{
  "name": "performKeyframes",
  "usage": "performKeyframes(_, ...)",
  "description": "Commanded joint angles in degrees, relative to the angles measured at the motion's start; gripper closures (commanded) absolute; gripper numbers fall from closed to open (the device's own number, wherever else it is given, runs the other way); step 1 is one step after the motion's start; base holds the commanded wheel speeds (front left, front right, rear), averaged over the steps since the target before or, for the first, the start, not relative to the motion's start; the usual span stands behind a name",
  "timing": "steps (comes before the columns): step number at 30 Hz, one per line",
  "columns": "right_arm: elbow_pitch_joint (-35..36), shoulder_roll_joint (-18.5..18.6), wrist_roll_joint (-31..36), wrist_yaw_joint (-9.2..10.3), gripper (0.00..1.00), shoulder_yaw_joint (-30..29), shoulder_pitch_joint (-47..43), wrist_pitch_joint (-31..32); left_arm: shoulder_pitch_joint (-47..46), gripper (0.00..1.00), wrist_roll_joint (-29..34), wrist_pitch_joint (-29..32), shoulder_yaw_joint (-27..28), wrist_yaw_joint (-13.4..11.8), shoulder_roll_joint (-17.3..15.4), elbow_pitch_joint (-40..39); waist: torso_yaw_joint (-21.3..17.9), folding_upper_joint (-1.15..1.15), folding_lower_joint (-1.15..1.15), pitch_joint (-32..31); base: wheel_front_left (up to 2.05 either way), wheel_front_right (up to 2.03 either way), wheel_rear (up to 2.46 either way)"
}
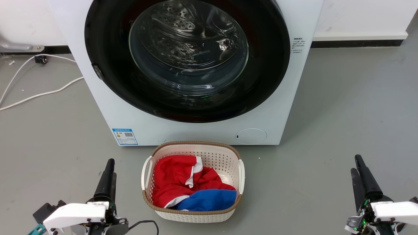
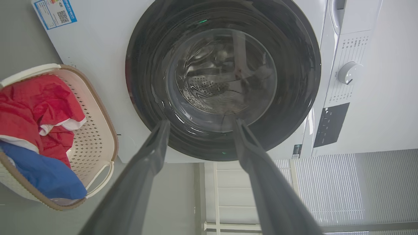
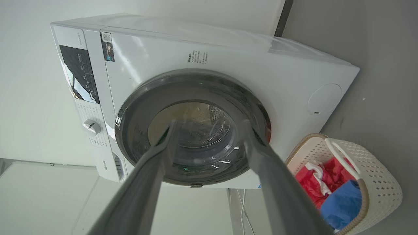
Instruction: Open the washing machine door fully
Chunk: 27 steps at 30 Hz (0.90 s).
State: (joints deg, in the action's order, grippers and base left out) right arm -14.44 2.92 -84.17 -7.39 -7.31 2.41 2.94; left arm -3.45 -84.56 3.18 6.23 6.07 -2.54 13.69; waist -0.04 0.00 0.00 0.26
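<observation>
Left hand (image 1: 110,164) and right hand (image 1: 356,163) low at head view's bottom corners, both with fingers spread, holding nothing, well apart from the machine. Between them on the floor (image 1: 326,130): laundry basket (image 1: 192,148) with red and blue clothes (image 1: 183,182), just before the washing machine (image 1: 196,133). Washing machine door (image 1: 187,55) closed, flush with the front.

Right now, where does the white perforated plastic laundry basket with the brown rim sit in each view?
Head view: the white perforated laundry basket is at bottom centre.
Left wrist view: the basket is at the left edge, middle to bottom.
Right wrist view: the basket is in the lower right corner.
Shared landmark: the round glossy black door with the glass window, in all three views.
</observation>
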Motion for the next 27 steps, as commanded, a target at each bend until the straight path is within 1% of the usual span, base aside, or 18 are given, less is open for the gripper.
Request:
performKeyframes(1,2.2,0.2,3.7,-0.06,0.00,-0.4,0.4,-0.8,-0.4,0.00,3.5,-0.9,-0.1,-0.7,-0.2,-2.2,0.0,0.00,0.00,0.0,0.00,0.00,0.00)
performKeyframes(11,6.9,0.1,17.6,-0.07,0.00,-0.1,-0.9,-3.3,0.5,0.00,16.2,-3.4,-1.7,-4.0,-0.2,-5.8,0.0,0.00,0.00,0.2,0.00,0.00,0.00)
performKeyframes(16,9.0,0.1,24.5,-0.07,0.00,0.3,-1.7,-4.4,0.9,0.00,23.5,-4.5,-2.8,-5.3,-0.2,-6.8,0.0,0.00,0.00,0.2,0.00,0.00,0.00)
performKeyframes(17,9.0,0.1,24.5,-0.07,0.00,0.3,-1.7,-4.4,0.9,0.00,23.5,-4.5,-2.8,-5.3,-0.2,-6.8,0.0,0.00,0.00,0.2,0.00,0.00,0.00)
performKeyframes(18,9.4,0.1,26.0,-0.08,0.00,0.4,-1.9,-4.6,1.0,0.00,24.8,-4.7,-3.1,-5.5,-0.2,-7.0,0.0,0.00,0.00,0.2,0.00,0.00,0.00)
performKeyframes(19,10.4,0.1,30.2,-0.08,0.00,0.9,-2.3,-5.3,1.2,0.00,28.9,-5.4,-3.7,-6.2,-0.3,-7.3,0.0,0.00,0.00,0.3,0.00,0.00,0.00)
performKeyframes(27,12.2,0.1,40.1,-0.09,0.00,1.5,-3.5,-6.9,1.3,0.00,37.4,-7.0,-5.8,-8.3,-1.3,-8.3,0.0,0.00,0.00,0.3,0.00,0.00,0.00)
